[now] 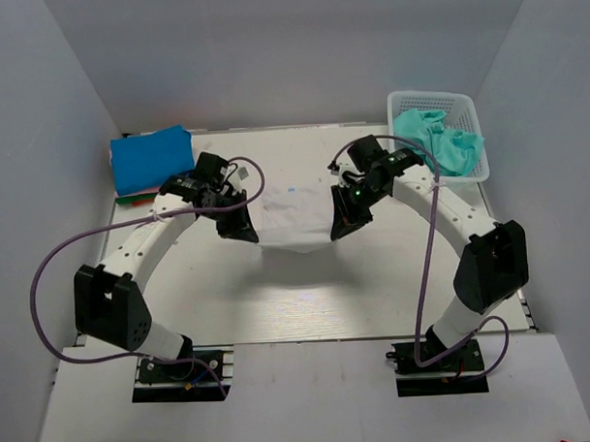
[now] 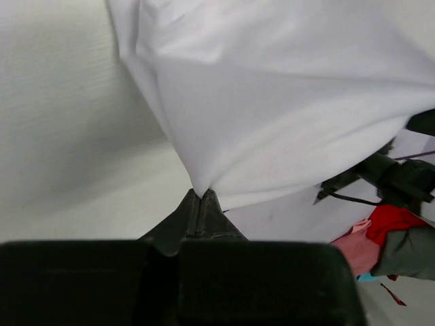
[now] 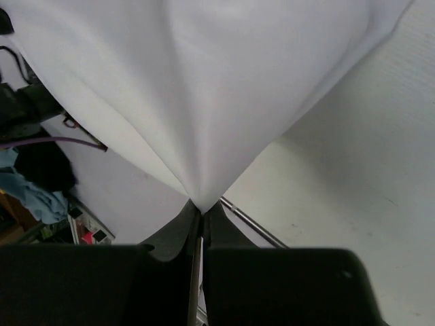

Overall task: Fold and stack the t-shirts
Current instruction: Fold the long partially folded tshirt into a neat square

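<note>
A white t-shirt (image 1: 293,217) hangs stretched between my two grippers above the middle of the table. My left gripper (image 1: 243,231) is shut on its near left corner; in the left wrist view the cloth (image 2: 272,102) runs up from the closed fingertips (image 2: 201,195). My right gripper (image 1: 340,227) is shut on its near right corner; in the right wrist view the cloth (image 3: 204,88) fans out from the tips (image 3: 202,208). A bright blue folded shirt (image 1: 151,156) tops a stack at the back left, with pink and red edges (image 1: 129,199) below it. Teal shirts (image 1: 442,142) lie in the basket.
A white plastic lattice basket (image 1: 474,118) stands at the back right corner. White walls enclose the table on three sides. Purple cables loop from both arms. Red and pink cloth (image 2: 380,231) off the table shows at the right of the left wrist view.
</note>
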Robot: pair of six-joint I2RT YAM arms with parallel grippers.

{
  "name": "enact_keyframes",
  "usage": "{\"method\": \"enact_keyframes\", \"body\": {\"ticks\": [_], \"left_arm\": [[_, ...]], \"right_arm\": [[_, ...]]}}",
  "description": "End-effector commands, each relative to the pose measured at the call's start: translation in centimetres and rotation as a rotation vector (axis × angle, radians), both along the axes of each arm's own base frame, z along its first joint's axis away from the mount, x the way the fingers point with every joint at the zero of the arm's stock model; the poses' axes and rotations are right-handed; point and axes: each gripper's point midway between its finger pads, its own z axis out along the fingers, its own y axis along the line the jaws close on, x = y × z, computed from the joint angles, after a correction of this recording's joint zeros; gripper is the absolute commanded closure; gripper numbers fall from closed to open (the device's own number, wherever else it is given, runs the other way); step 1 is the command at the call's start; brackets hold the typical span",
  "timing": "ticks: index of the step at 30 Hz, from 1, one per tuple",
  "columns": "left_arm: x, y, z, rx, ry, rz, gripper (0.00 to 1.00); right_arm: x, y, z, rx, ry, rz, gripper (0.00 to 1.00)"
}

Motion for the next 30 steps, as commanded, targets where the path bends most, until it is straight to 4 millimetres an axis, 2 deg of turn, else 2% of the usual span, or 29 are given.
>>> {"method": "enact_keyframes", "body": {"ticks": [1, 4, 6, 7, 10, 11, 12, 15, 19, 20, 22, 23, 24, 25, 27, 30], "left_arm": [[0.1, 0.2, 4.5, -0.020, -0.074, -0.017, 1.00], [2.1, 0.1, 5.8, 0.002, -0.124, 0.001, 1.00], [4.3, 0.5, 5.5, 0.029, -0.163, 0.061, 1.00], [5.1, 0.6, 5.4, 0.020, -0.170, 0.087, 1.00], [8.5, 0.5, 5.9, 0.033, -0.256, 0.157, 1.00], [9.4, 0.2, 6.9, 0.019, -0.288, 0.159, 1.00], [10.7, 0.2, 6.7, 0.036, -0.313, 0.176, 1.00], [12.6, -0.6, 7.0, 0.008, -0.353, 0.174, 1.00], [15.5, -1.8, 7.6, -0.019, -0.396, 0.172, 1.00], [16.1, -2.0, 7.1, -0.018, -0.392, 0.172, 1.00], [16.6, -2.6, 6.9, -0.018, -0.401, 0.156, 1.00], [17.1, -3.1, 7.5, -0.038, -0.419, 0.139, 1.00], [17.6, -3.3, 6.6, -0.031, -0.404, 0.138, 1.00], [18.2, -3.6, 7.3, -0.042, -0.422, 0.126, 1.00], [18.8, -4.7, 6.1, -0.053, -0.402, 0.105, 1.00], [19.9, -5.2, 5.2, -0.053, -0.394, 0.092, 1.00]], "right_arm": [[-2.0, -1.1, 3.1, -0.002, 0.075, 0.021, 1.00], [0.3, 0.2, 6.0, 0.058, 0.011, 0.028, 1.00], [1.6, 0.0, 5.2, 0.030, 0.016, 0.013, 1.00], [2.3, 0.0, 5.5, 0.036, 0.001, 0.003, 1.00], [4.2, -0.1, 5.0, 0.041, 0.001, -0.038, 1.00], [4.5, 0.0, 4.6, 0.045, 0.013, -0.042, 1.00], [5.0, -0.1, 4.6, 0.055, 0.008, -0.049, 1.00], [6.2, -0.6, 4.2, 0.068, 0.001, -0.071, 1.00], [7.2, -1.3, 3.5, 0.072, 0.009, -0.097, 1.00], [7.4, -1.5, 3.3, 0.076, 0.010, -0.105, 1.00], [7.3, -1.6, 2.5, 0.093, 0.026, -0.109, 1.00], [7.5, -1.8, 2.5, 0.105, 0.034, -0.117, 1.00], [7.4, -1.8, 2.0, 0.107, 0.049, -0.115, 1.00], [7.7, -2.0, 1.8, 0.114, 0.048, -0.126, 1.00], [7.9, -2.1, 1.4, 0.127, 0.050, -0.128, 1.00], [8.3, -2.6, 0.5, 0.145, 0.063, -0.147, 1.00]]}}
